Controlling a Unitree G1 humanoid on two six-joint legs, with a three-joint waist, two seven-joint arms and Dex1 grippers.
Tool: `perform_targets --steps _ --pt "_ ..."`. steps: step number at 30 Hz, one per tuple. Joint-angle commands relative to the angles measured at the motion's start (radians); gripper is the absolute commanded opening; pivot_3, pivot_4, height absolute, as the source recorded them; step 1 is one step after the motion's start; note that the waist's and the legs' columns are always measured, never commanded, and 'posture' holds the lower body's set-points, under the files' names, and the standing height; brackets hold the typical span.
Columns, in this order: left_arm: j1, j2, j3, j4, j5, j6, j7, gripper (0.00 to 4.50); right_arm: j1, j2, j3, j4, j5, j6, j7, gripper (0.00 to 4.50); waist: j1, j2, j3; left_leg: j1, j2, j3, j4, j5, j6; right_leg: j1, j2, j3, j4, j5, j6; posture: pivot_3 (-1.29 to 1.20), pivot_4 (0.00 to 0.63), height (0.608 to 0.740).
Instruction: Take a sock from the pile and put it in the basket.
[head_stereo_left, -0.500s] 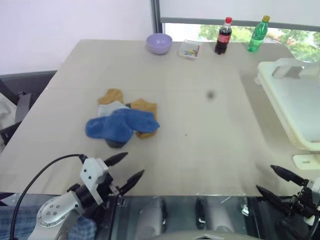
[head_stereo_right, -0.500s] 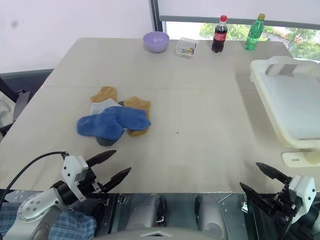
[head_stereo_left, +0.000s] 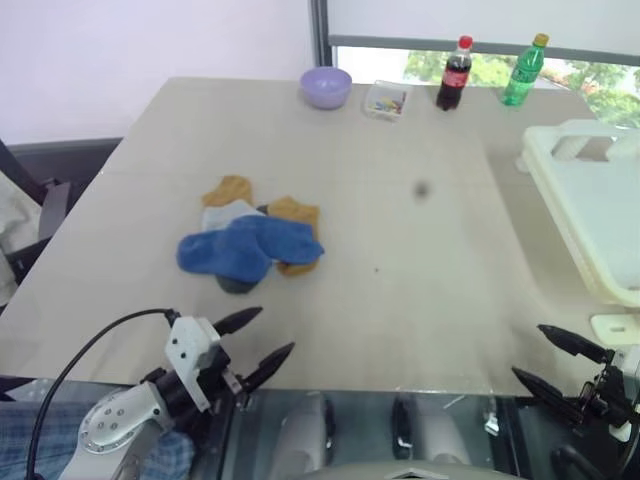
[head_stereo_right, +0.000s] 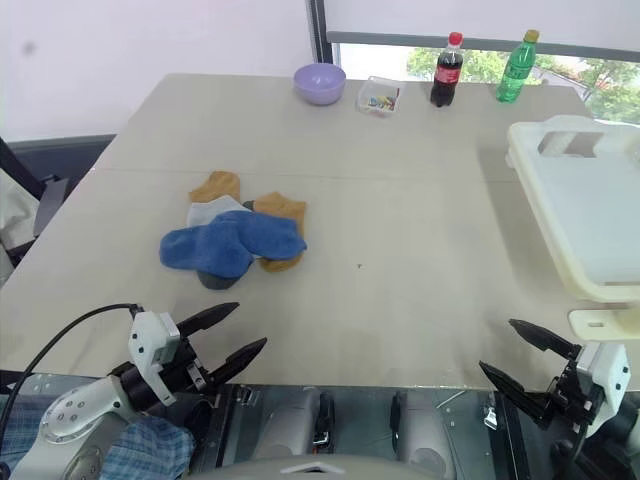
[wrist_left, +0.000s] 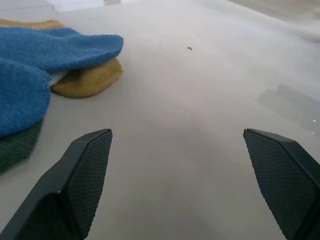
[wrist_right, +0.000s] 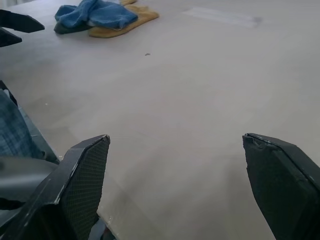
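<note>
The pile (head_stereo_left: 250, 245) of blue, mustard, light grey and dark socks lies left of the table's middle, with a blue sock (wrist_left: 50, 50) on top. The cream-white basket (head_stereo_left: 590, 220) stands at the table's right edge. My left gripper (head_stereo_left: 275, 330) hovers open over the front edge, a short way in front of the pile, with nothing between its fingers. My right gripper (head_stereo_left: 527, 350) is open too, at the front right corner below the basket. In the right wrist view the pile (wrist_right: 100, 15) lies far off across bare tabletop.
Along the far edge stand a lilac bowl (head_stereo_left: 326, 87), a small clear tray (head_stereo_left: 385, 100), a cola bottle (head_stereo_left: 456, 72) and a green bottle (head_stereo_left: 523, 70). A dark chair (head_stereo_left: 40, 190) stands beside the table's left side. Bare tabletop stretches between pile and basket.
The whole picture has shifted slightly, so the camera moved. The socks, the basket and both open grippers keep their places.
</note>
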Motion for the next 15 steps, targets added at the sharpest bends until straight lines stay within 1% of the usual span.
perform_targets --steps 1,10,13,15 --pt "-0.008 0.008 -0.002 -0.035 -0.006 -0.001 -0.006 4.5 0.0 -0.003 -0.029 -0.015 0.007 -0.008 0.014 4.35 0.0 0.0 0.0 0.0 0.0 0.0 0.0 0.0 0.0 0.0 0.0 0.0 0.0 0.0 0.0 0.0 0.15 0.736" --pt "-0.043 0.007 -0.008 -0.019 -0.005 0.001 -0.003 4.5 -0.011 -0.006 -0.026 -0.029 0.008 -0.014 0.032 4.35 0.0 0.0 0.0 0.0 0.0 0.0 0.0 0.001 0.001 0.0 0.0 0.0 0.0 0.0 0.0 0.0 0.15 0.736" --pt "-0.092 -0.009 -0.018 0.008 0.058 -0.029 0.044 4.5 -0.019 -0.013 -0.008 -0.111 0.083 -0.002 0.088 4.35 0.0 0.001 0.0 0.0 0.0 0.0 0.0 0.001 0.001 0.0 0.001 0.0 0.0 0.0 0.0 0.0 0.15 0.736" --pt "-0.129 -0.023 -0.027 0.021 0.115 -0.026 0.103 4.5 -0.031 -0.022 0.012 -0.166 0.098 0.013 0.099 4.35 0.0 0.0 0.0 0.001 0.0 -0.001 0.0 0.001 0.001 0.001 0.001 0.0 0.001 0.0 0.0 0.0 0.15 0.736"
